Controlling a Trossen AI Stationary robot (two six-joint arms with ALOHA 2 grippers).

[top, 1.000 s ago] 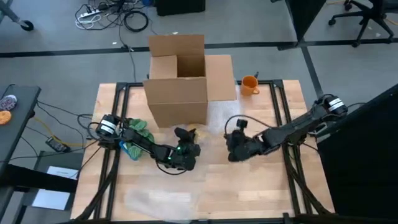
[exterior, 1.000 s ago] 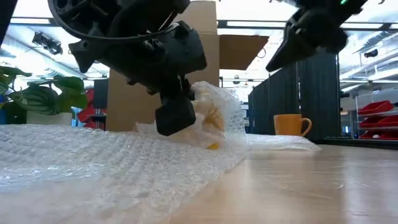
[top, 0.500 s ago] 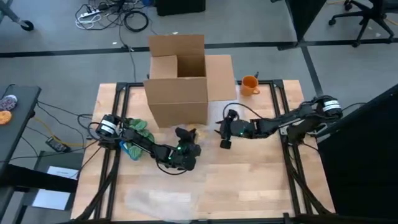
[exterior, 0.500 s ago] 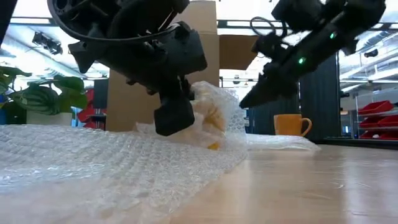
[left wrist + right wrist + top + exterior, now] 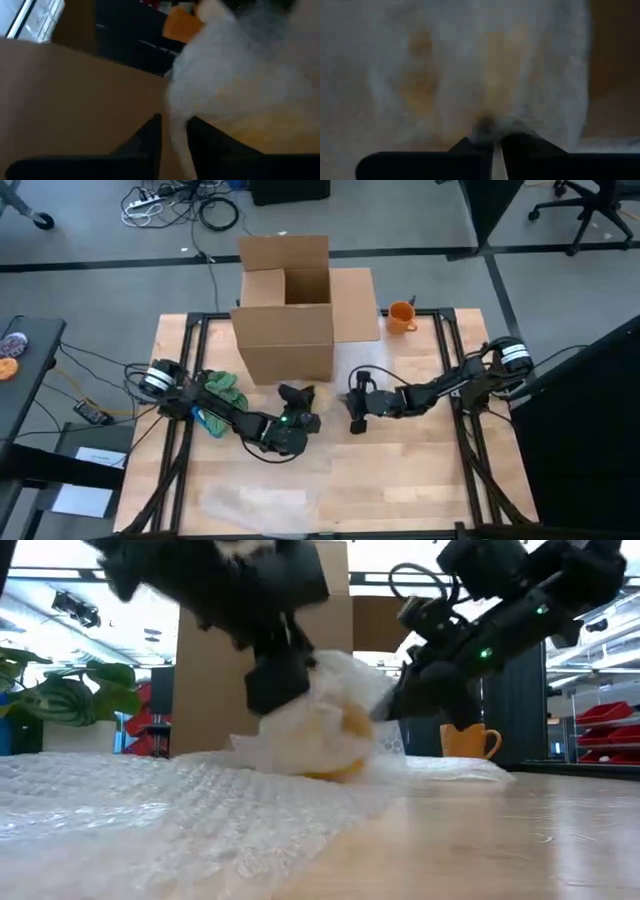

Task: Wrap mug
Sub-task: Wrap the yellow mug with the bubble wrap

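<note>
Overhead, the left pincer (image 5: 292, 423) sits low over the middle of the table (image 5: 400, 480), with the right pincer (image 5: 357, 412) just to its right, the two facing one another across a small gap. The wrapped mug between them is hard to make out from above. A cardboard box (image 5: 285, 330) stands behind both pincers, and a second, orange mug (image 5: 401, 315) sits bare well behind the right pincer, near the table's far edge. A loose piece of wrap lies on the table well in front of the left pincer.

From table height, the yellow mug (image 5: 340, 745) shows as a bundle under cloudy bubble wrap (image 5: 150, 795), directly beneath the left pincer and just beside the right one. The sheet trails off across the table toward the camera.

The left wrist view shows its two fingers (image 5: 150, 135) pressed close on a fold of the wrap, so that pincer is gripping the sheet.

The right wrist view shows its fingers (image 5: 517, 142) nearly together with wrap bunched at their tips; it appears closed on the sheet too.

By my reading the wrapping is well underway: the mug is already covered on its visible sides. What seems left is drawing the trailing sheet round and tucking the loose ends.
</note>
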